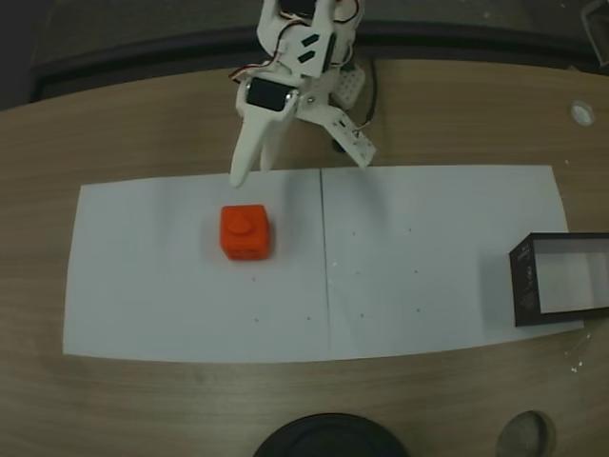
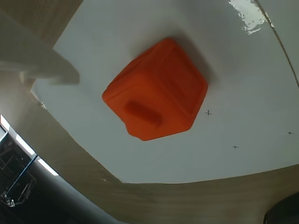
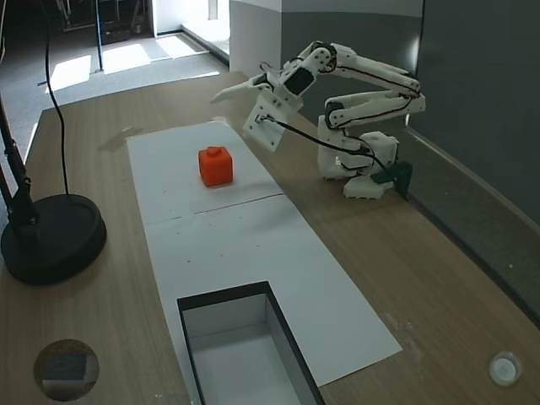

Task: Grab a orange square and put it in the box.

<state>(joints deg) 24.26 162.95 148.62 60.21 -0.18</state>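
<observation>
just beyond the open gripper (image 1: pixel 297 173), orange square (image 1: pixel 246 231) lies untouched.

You have a wooden table (image 3: pixel 439 278) with white paper sheets (image 1: pixel 428 257) laid end to end across it; a seam runs between them in both fixed views, and small black cross marks (image 2: pixel 208 112) dot the paper in the wrist view. A round black stand base (image 3: pixel 51 239) sits at the table's left edge in a fixed view, beside the paper, with a thin pole rising from it.
</observation>
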